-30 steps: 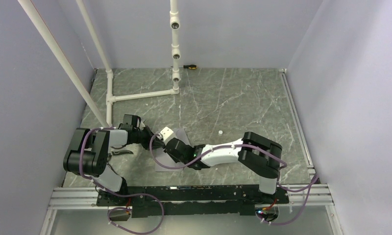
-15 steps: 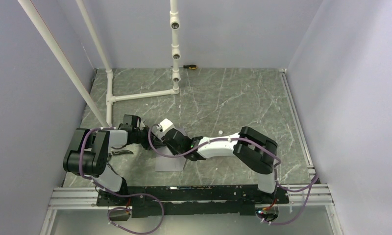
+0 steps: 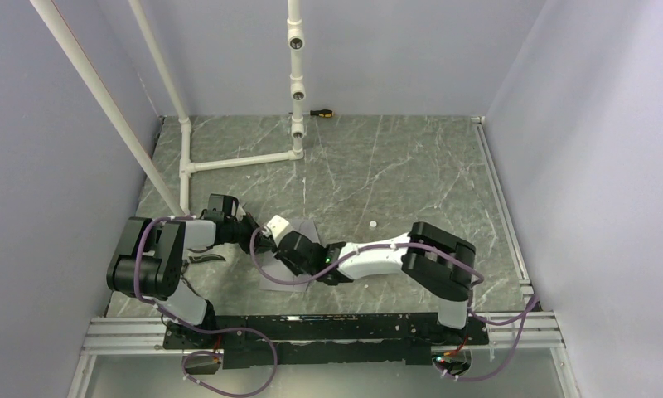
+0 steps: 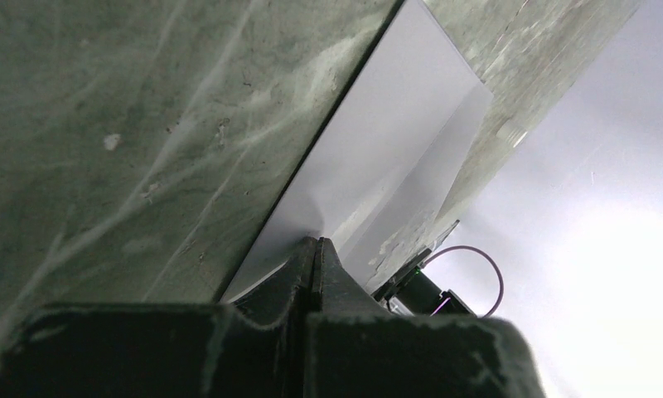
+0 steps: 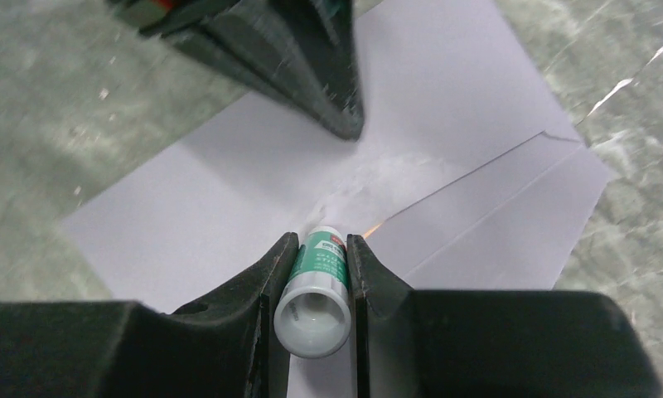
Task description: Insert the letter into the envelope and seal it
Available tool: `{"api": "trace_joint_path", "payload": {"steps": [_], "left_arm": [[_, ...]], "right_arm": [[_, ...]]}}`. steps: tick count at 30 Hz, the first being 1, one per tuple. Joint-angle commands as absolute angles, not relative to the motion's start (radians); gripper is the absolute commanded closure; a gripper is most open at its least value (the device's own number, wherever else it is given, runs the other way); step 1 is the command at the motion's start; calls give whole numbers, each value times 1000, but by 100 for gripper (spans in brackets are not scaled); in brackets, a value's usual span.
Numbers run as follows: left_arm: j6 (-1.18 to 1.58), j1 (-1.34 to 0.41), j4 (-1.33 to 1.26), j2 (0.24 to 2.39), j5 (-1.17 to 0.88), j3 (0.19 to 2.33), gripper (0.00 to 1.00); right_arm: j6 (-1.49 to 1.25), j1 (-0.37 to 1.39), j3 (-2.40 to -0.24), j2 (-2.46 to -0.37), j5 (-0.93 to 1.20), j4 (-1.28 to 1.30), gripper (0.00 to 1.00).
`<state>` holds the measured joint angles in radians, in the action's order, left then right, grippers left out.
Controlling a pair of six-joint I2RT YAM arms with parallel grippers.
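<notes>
The right gripper (image 5: 321, 242) clamps a cylindrical green-white glue stick (image 5: 315, 292) over the grey envelope (image 5: 444, 108); closed left gripper (image 4: 314, 245) pins it.

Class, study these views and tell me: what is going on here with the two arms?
The right gripper is shut on a glue stick, its tip down on the grey envelope by the flap fold. The left gripper, shut, presses its tip on the envelope, pinning it to the table. The flap lies open, so nothing is sealed yet; no letter shows.
</notes>
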<state>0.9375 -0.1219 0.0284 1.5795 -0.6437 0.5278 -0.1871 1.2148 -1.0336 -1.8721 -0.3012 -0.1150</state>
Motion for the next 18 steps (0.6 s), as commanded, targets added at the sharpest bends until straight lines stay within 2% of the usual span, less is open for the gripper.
{"api": "trace_joint_path", "payload": {"steps": [1,7,18], "left_arm": [[858,-120,182,1636,-398,464,98],[852,-118,187,1634,-393,461,97],[839,-115,192,1651,-399,468,98]], "right_arm": [[-215,1245,-965,-1809,-213,-83,100],[-221,1233,-977,-1833,-218,-74,100],[-182,1091,-1069,-1902,-187,-63,100]]}}
